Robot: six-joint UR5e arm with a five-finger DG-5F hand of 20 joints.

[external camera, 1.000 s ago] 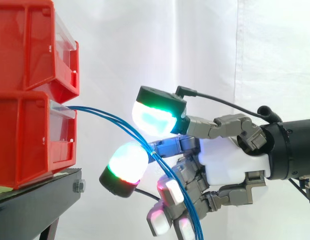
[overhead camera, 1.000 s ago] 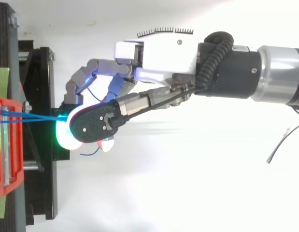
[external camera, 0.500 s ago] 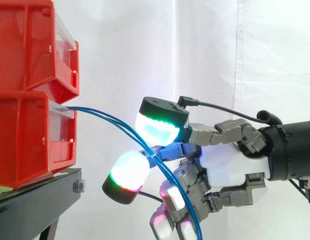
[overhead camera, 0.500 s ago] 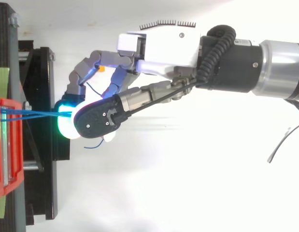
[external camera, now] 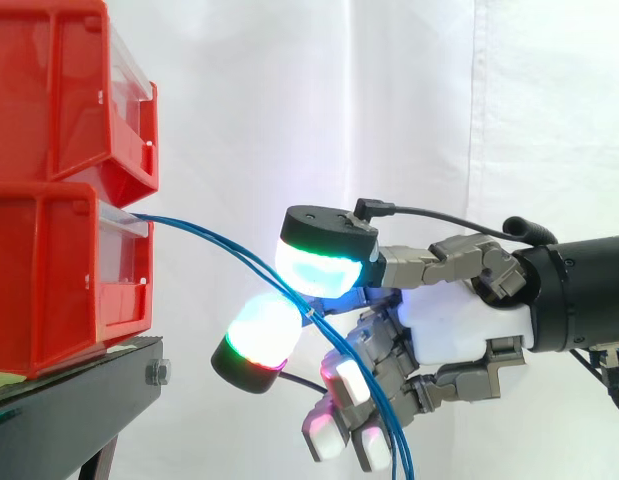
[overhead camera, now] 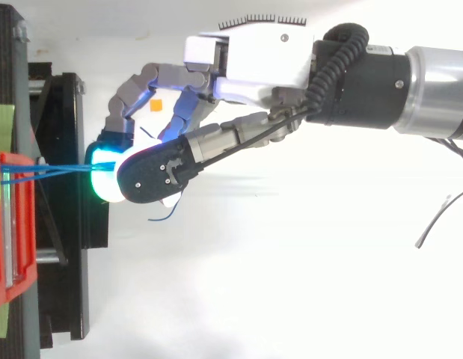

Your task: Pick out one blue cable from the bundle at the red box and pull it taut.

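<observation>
**ITEM: HAND CLOSING ON BLUE CABLES, PULL BARELY BEGUN**

**Hand**. Sits at 4 o'clock in the side view. In the top view the arm enters from 2 o'clock. The fingers are curled, and the thumb pad, glowing green and cyan, sits above a second lit pad at its 7 o'clock. The strands pass between the two and run on down over the curled lower fingers. The hand is wrapped round them, but the exact contact is hidden behind the thumb pad.

**Blue cables**. They leave the front of the lower red bin toward 4 o'clock, sag in a shallow arc into the hand, then drop out at 6 o'clock. Several strands run together, with none visibly separated from the rest. A loose blue end curls below the thumb in the top view.

**Change over the last second.** The thumb pad has come down onto the strands, narrowing the gap. The hand has eased slightly toward 3 o'clock in the side view and toward 12 o'clock in the top view. The arc remains, so the cables are judged still slack. Isolating one strand looks unfinished.

**Lower red bin**, with the **upper red bin** stacked on it. Both are at 9 o'clock on the **black stand**.

**White curtain**. Backdrop.
</observation>
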